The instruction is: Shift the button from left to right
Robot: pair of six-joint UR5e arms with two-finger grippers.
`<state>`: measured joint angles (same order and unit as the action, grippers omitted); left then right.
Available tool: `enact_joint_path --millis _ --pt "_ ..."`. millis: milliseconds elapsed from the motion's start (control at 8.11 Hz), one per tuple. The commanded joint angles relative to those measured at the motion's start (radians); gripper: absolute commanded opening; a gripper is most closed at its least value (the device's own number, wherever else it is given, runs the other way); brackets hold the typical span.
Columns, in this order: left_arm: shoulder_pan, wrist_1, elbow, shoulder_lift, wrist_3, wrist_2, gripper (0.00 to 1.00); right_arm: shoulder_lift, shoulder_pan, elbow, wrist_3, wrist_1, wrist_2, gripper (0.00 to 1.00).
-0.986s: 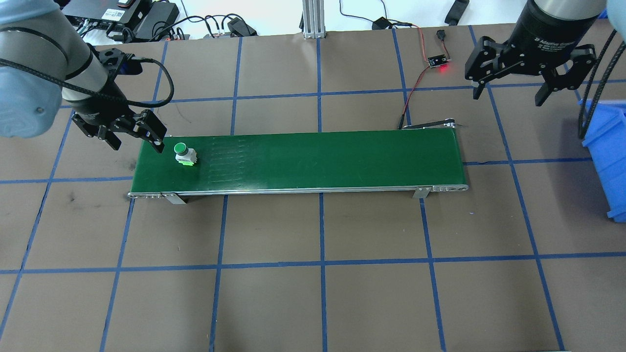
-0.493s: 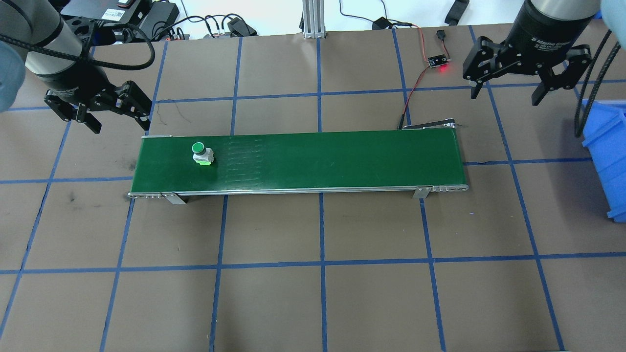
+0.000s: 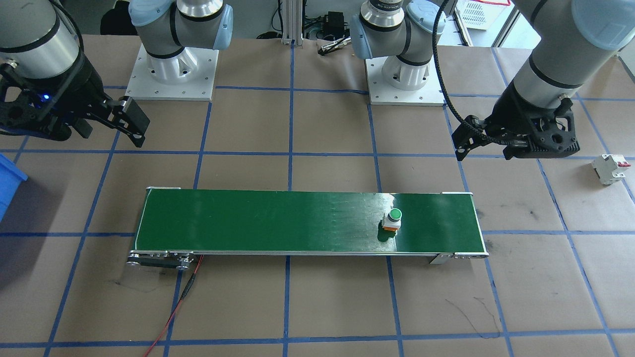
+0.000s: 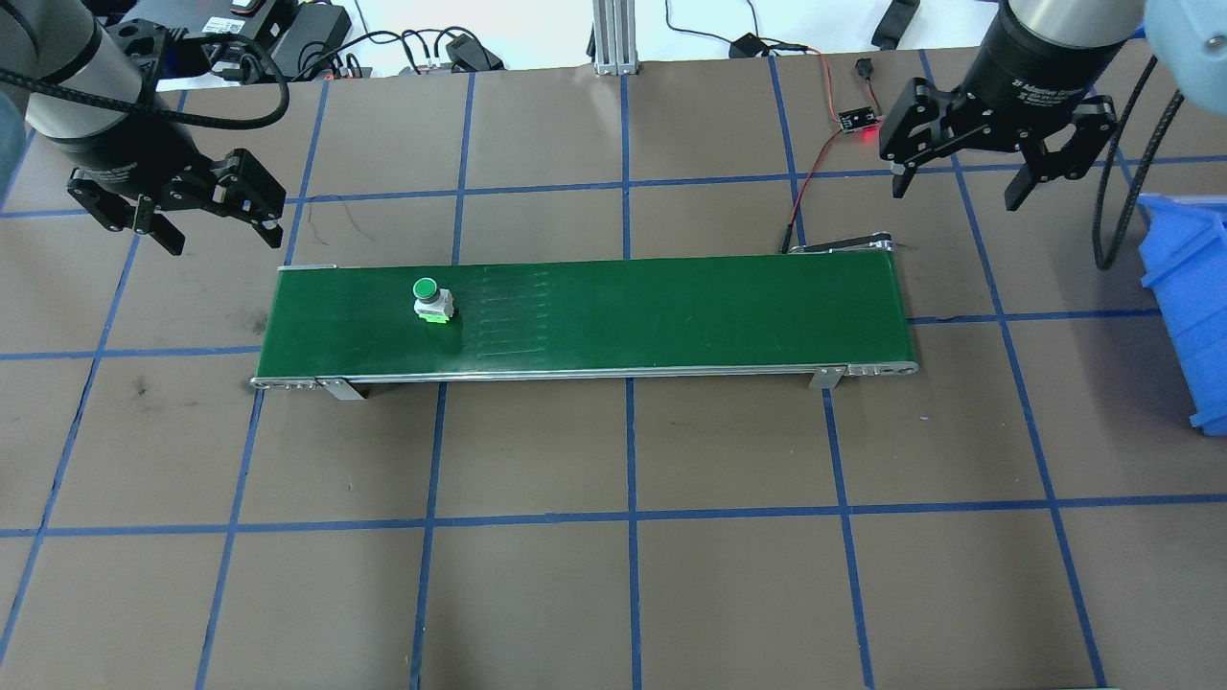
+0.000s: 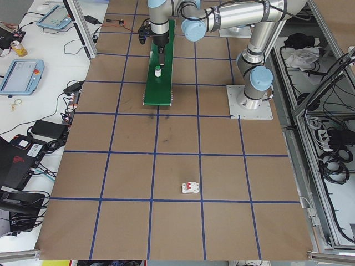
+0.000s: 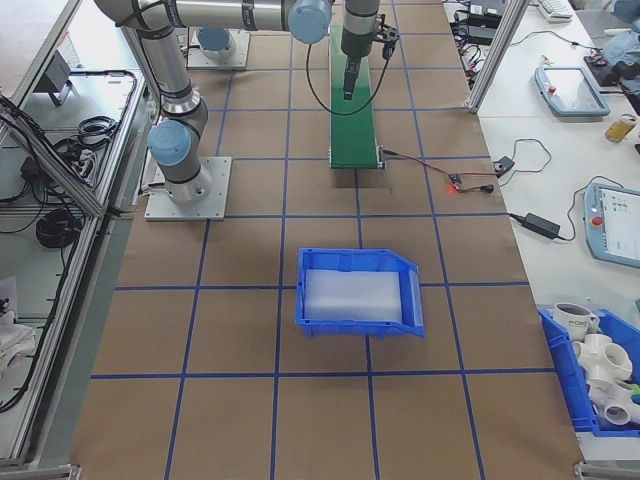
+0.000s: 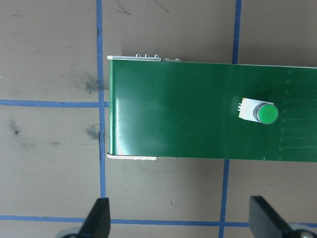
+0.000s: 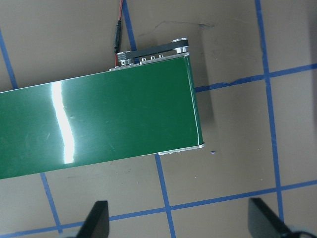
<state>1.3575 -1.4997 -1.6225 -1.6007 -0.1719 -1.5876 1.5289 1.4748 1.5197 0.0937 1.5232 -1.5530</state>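
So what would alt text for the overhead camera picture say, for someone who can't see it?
A small green-capped button sits alone on a long green conveyor belt, near its left end. Two open black robot grippers hover beyond the belt's far corners, the left gripper and the right gripper.

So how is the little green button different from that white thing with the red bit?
The button has a round green cap; the white breaker is boxy with a red tab. The button stands on the green belt; the breaker sits on the brown table, off to the side. Neither is held by a gripper.
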Motion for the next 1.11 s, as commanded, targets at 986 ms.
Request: enact_joint_path --millis 986 --pt "-0.003 0.015 0.001 -0.018 0.014 0.0 1.0 -0.076 0.002 0.027 -0.114 0.032 0.056 1.0"
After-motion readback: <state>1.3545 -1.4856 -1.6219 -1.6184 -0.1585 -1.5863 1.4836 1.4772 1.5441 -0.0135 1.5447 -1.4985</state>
